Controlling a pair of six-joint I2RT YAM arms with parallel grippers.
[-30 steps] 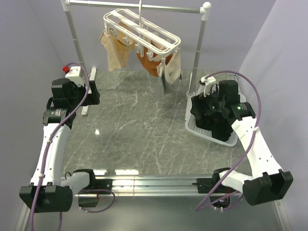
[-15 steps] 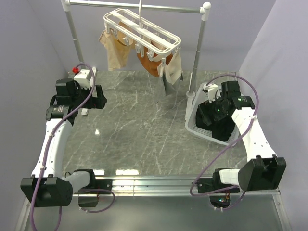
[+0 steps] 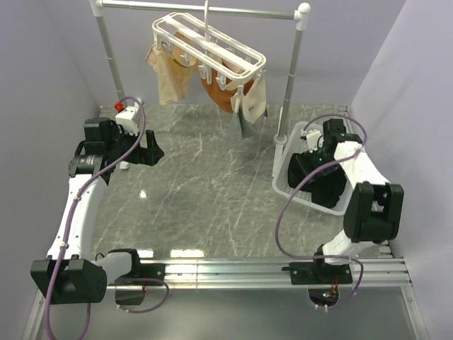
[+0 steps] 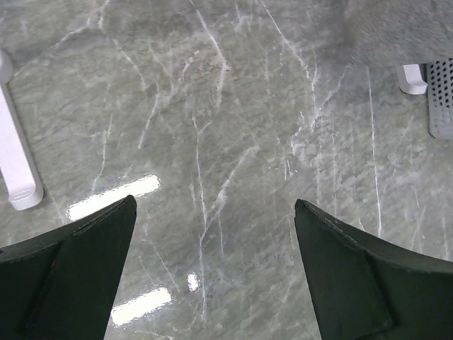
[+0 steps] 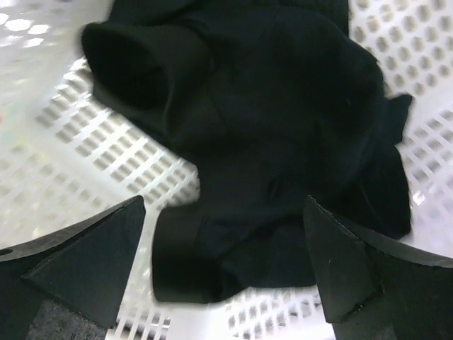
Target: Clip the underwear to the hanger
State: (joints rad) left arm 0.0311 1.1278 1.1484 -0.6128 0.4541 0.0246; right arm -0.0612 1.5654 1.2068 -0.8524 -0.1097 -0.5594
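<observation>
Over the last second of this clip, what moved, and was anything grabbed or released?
The left fingers swung rightward, toward the middle. The right arm folded its elbow inward, keeping the right fingers over the basket. Both pairs stay open; nothing gripped. The underwear still lies in the basket; the hanger is unmoved.

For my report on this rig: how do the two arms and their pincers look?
The left arm and right arm have white links and bulky black joint housings. A purple cable loops along each. A small white box with a red cap sits near the left wrist. The left pincer and right pincer have plain black wedge-shaped fingers.
</observation>
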